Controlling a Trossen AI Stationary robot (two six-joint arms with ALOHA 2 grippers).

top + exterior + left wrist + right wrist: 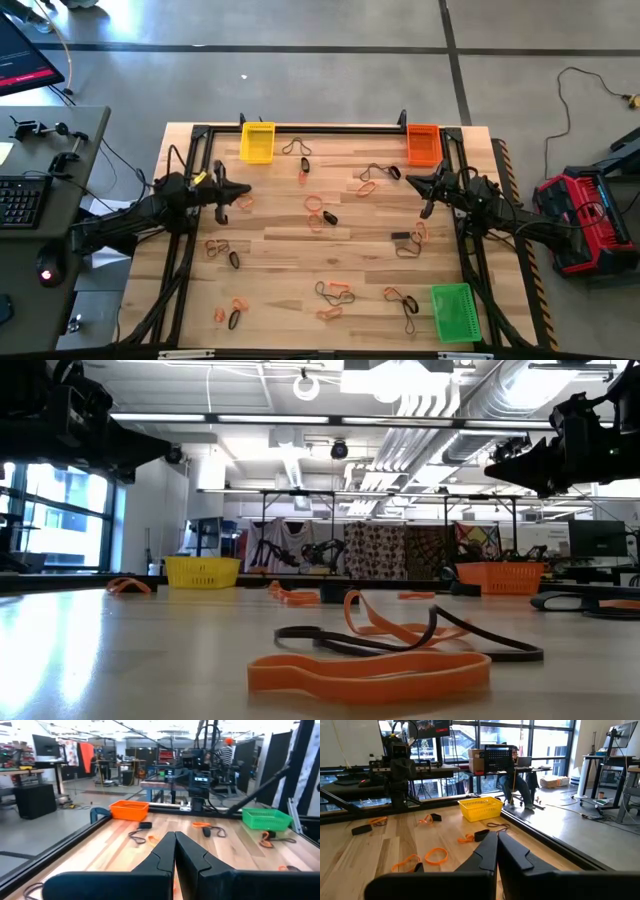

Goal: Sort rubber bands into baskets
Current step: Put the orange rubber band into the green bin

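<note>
High view — rubber bands (318, 214) between both pincers

The left arm reaches in from the table's left side, its links folded low and its wrist pointing toward the middle; the left gripper (243, 190) hangs above the wood with its two dark fingers (160, 857) pressed flat together, nothing between them; the right arm mirrors it from the table's right side, wrist turned inward toward the centre; the right gripper (410, 181) is likewise raised off the surface, its fingers (487, 852) closed tip to tip and empty; in the low view both arms show only as dark shapes high at the picture's upper corners, well apart from each other
</note>
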